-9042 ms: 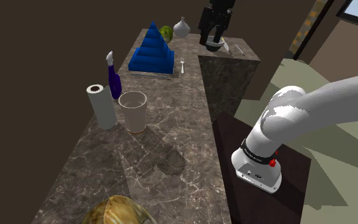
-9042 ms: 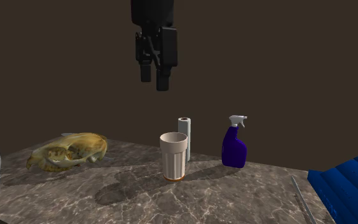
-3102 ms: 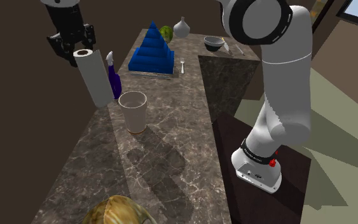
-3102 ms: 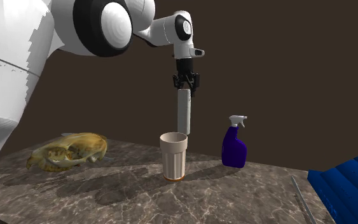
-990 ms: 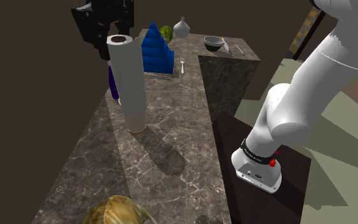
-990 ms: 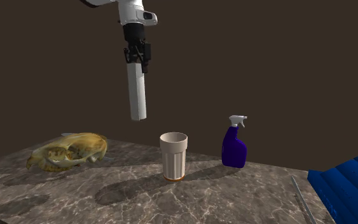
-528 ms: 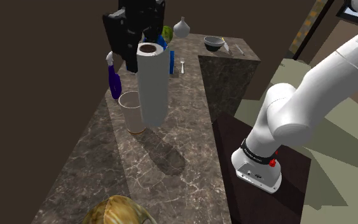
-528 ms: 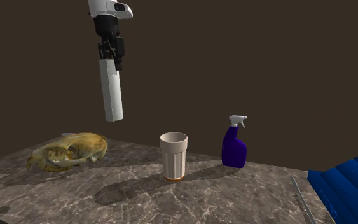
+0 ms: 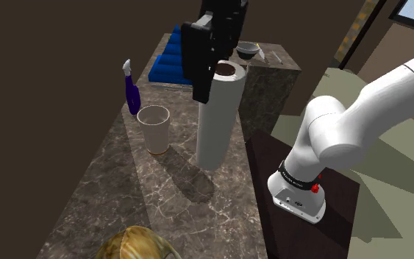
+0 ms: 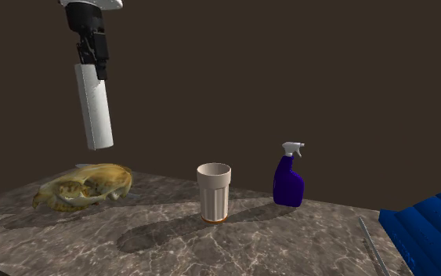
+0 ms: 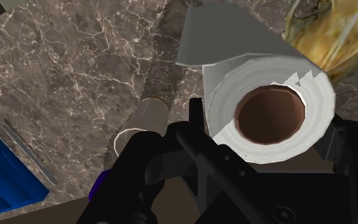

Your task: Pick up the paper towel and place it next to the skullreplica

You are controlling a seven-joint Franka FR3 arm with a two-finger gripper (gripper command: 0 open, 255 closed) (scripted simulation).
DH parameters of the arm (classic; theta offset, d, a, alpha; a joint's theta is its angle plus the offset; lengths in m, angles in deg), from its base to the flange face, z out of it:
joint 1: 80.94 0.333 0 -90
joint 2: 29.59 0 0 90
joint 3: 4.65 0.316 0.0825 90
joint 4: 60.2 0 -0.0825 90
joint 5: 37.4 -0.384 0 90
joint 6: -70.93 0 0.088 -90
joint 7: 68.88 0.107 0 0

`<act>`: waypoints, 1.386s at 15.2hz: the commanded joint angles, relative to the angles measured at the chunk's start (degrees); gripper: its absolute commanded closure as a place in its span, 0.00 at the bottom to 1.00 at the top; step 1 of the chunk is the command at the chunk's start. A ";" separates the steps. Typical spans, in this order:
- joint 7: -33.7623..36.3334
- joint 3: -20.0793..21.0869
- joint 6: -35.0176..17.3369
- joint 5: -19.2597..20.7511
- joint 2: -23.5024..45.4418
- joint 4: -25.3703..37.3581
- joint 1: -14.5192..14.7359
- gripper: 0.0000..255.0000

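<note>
Second exterior view shows the fingers (image 10: 99,67) clamped on the top of the paper towel (image 10: 95,106), which hangs upright, long axis vertical, high over the skull (image 10: 85,187) on the worktop (image 10: 289,235).

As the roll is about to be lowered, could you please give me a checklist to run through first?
1. Gripper shut on the paper towel: ok.
2. Paper towel lifted clear of the counter: ok.
3. Paper towel apart from the cup and spray bottle: ok.
4. Paper towel above bare counter beside the skull, not over it: cannot tell.
5. Paper towel hanging near upright: ok.
</note>
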 commanded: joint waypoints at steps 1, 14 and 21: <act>1.52 0.68 1.34 -1.30 -2.43 -0.88 0.97 1.00; 6.28 3.75 1.16 -6.26 -10.84 -8.54 4.58 1.00; 5.93 4.56 -3.53 -7.42 -12.96 -15.26 5.39 1.00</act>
